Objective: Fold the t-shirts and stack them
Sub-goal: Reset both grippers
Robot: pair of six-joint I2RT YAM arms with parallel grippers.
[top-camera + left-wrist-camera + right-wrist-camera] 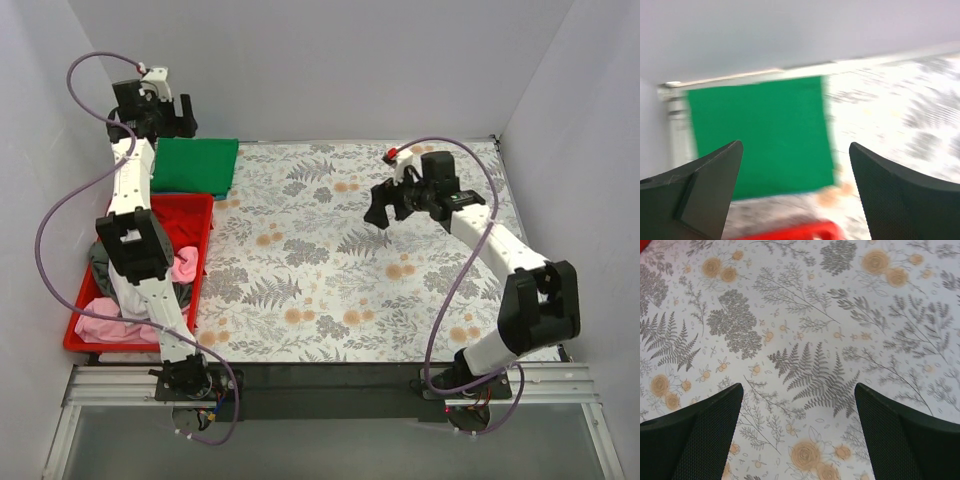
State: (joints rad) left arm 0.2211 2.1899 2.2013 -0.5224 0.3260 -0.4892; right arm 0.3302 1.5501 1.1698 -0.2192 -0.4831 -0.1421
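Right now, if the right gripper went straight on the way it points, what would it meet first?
Probably the floral table cloth: the open right gripper points down at it, and nothing shows in between.

A bright green folded cloth t-shirt [195, 165] lies at 10 o'clock on the counter's pale floral-print cloth [330, 285], patterned with grey ferns and orange blossoms. At 8 o'clock, a glossy red plastic tray [207, 235] shows a crumpled pink cloth shirt [100, 328], a white cloth shirt [128, 292] and a dark grey cloth shirt [100, 258]. The left arm [130, 185] and right arm [495, 245] are white with black joints, trailed by purple cables [50, 215]. The left hand [796, 150] and right hand [799, 390] are black, the right's fingers [700, 440] finely mesh-textured.
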